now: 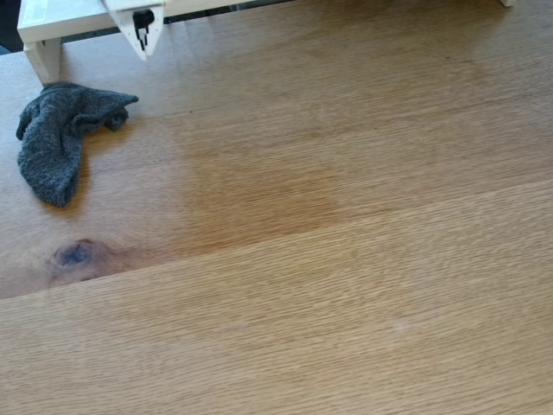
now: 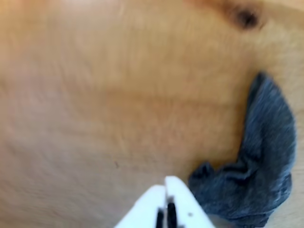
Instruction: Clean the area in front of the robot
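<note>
The area (image 1: 346, 259) in front of me is a broad light-brown oak tabletop with fine grain, and in the fixed view it runs from edge to edge, a plank seam slanting from nine o'clock up toward three o'clock. Above that seam the wood looks slightly darker around the centre. At about eleven o'clock in the fixed view a white wooden shelf (image 1: 52, 22) stands on the table, one leg down at the far left. Just below that leg, at ten o'clock, lies a crumpled dark grey sock (image 1: 54, 143), flat on the wood with its toe end pointing toward seven o'clock. In the wrist view, which is blurred, the same sock (image 2: 266, 161) fills the four o'clock area, just beside my pincer. A dark knot (image 1: 76, 254) marks the wood at about eight o'clock in the fixed view, below the sock and apart from it; in the wrist view the knot (image 2: 246, 18) sits at one o'clock. My pincer (image 2: 166, 183) enters the wrist view at six o'clock, its two white fingers pressed together with nothing between them; in the fixed view its pointed tip (image 1: 143, 43) hangs at eleven o'clock, in front of the shelf.
</note>
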